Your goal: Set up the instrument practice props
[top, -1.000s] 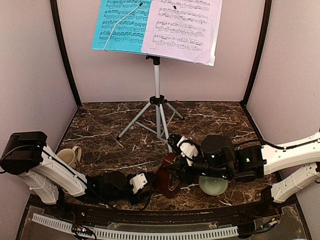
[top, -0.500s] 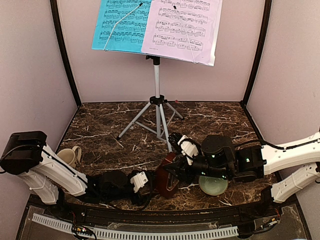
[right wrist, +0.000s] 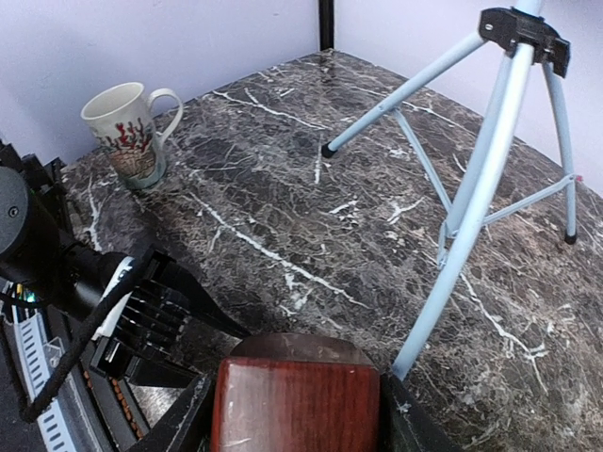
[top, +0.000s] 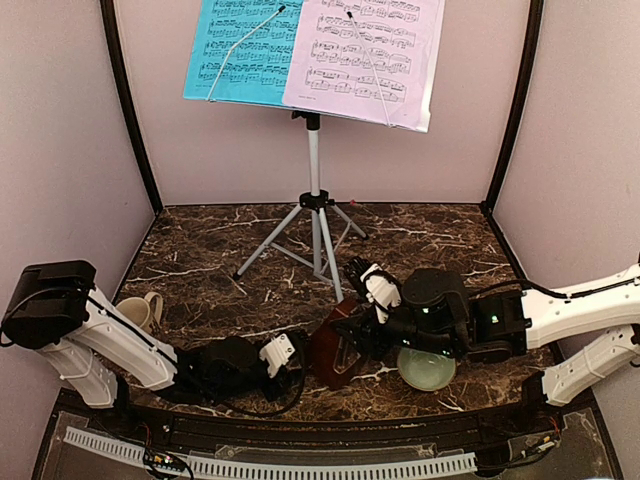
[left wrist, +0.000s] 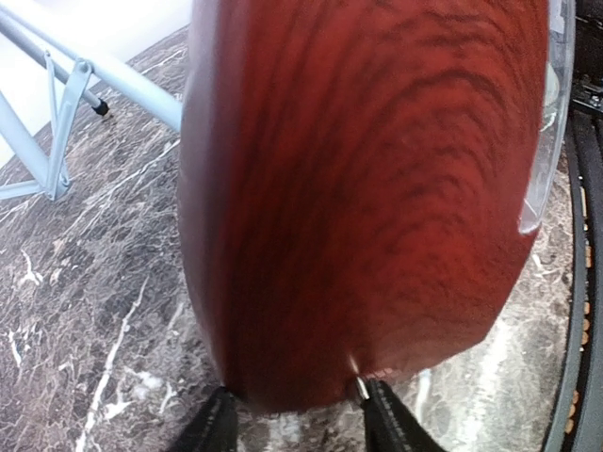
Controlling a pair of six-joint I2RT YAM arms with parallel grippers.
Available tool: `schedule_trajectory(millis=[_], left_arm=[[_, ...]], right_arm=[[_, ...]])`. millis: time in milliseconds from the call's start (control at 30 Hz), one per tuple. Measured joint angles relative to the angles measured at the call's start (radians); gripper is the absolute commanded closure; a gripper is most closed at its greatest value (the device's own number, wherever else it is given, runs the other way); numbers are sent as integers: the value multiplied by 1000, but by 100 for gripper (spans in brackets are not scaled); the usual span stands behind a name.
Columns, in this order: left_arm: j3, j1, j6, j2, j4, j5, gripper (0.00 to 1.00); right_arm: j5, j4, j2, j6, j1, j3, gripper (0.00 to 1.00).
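Your right jaws are clamped on the metronome (top: 335, 350), one finger on each side of its reddish-brown body, at the near middle of the counter (top: 200, 250). Your left jaws face them from the opposite side, with the metronome's end between their fingertips (left wrist: 212, 428). You cannot tell whether they press it or only flank it.

Just beyond the right jaws, the front leg of the music stand (top: 314, 170) comes down close beside the metronome, the nearest thing in the way. To the right of those jaws, partly under the arm, sits the bowl (top: 425, 372), pale green, its inside mostly in view. Well to the left of the left jaws, the mug (right wrist: 125, 127) stands upright, mouth up, with a red plant pattern.

High above both jaws, the blue sheet (top: 245, 50) and the lilac sheet (top: 365, 55) lie side by side on the stand's desk under wire arms. Their printed staves are too small to read.
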Motion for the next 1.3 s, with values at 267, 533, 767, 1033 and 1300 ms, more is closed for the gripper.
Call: schedule_trajectory(millis=[267,533,767,1033,1300], left_arm=[[-5,44,5,-40,-29,32,27],[-68,70,-24,-209,-51,45,16],[-119,108,-103,-426,-129,13,14],[-124,150,-175,-553,-225,-10,14],[-124,163,-210,-572,-291,-11,13]], right_arm=[[23,29,33,30,-5,3,86],[160,-59,200,145,55,148,80],[396,-244,352,324,124,396,69],[504,-406,523,529,131,614,60],[547,-565,680,627,132,784,21]])
